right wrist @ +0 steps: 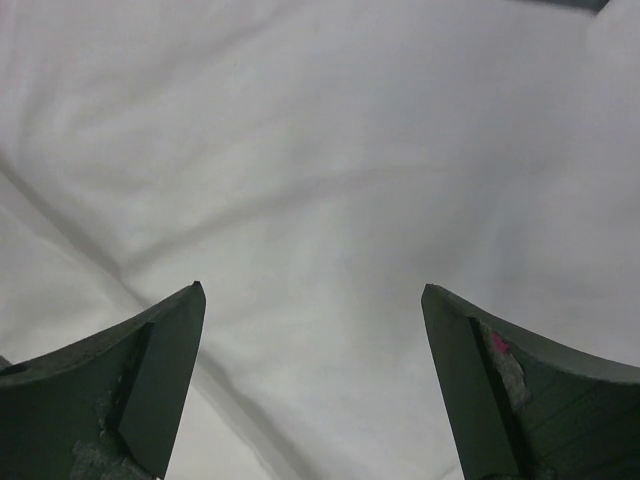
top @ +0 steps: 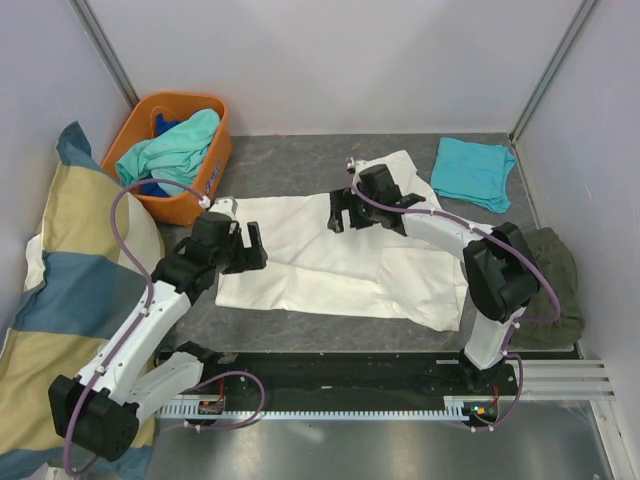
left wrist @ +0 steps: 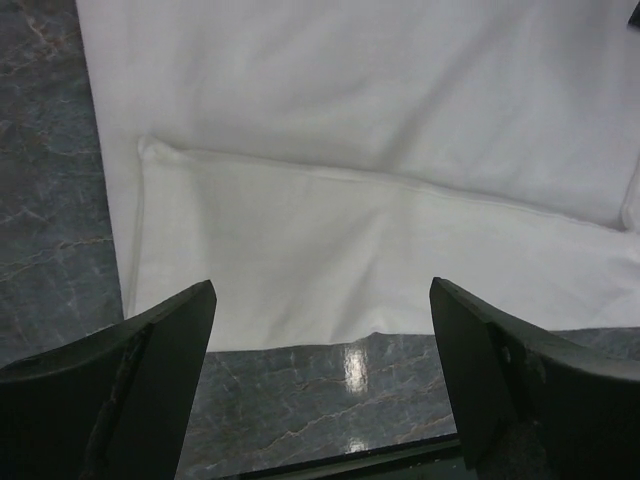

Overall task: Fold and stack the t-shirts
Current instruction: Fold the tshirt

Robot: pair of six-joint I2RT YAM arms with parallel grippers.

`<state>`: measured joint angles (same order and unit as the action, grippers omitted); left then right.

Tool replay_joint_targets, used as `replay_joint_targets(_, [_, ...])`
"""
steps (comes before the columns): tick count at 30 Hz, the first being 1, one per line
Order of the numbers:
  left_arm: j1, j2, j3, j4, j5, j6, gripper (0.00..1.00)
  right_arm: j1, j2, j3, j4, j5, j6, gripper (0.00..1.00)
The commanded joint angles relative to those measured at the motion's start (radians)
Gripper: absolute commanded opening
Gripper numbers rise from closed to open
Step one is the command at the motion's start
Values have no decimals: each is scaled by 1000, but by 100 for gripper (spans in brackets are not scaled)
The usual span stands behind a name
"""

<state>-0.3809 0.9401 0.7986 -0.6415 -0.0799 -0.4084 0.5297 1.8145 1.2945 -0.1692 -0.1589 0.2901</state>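
Observation:
A cream-white t-shirt lies spread on the grey table, with a folded layer along its near side. My left gripper hovers open over the shirt's left near corner, nothing between its fingers. My right gripper hangs open above the shirt's upper middle, and only white cloth fills that wrist view, the jaws wide apart. A folded turquoise t-shirt rests at the back right. Mint-green and blue t-shirts are bunched in the basket.
An orange basket stands at the back left. A big yellow-and-blue checked pillow leans along the left side. A dark olive garment lies crumpled at the right edge. Walls close in the back and sides.

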Motion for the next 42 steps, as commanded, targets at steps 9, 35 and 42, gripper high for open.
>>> replay_joint_targets(9, [296, 434, 229, 315, 284, 74, 97, 441, -287, -202, -15, 183, -196, 98])
replay_joint_targets(35, [557, 322, 180, 352, 473, 68, 99, 607, 276, 321, 11, 62, -359, 48])
replay_joint_targets(42, [557, 327, 179, 358, 486, 68, 99, 622, 295, 281, 8, 61, -355, 41])
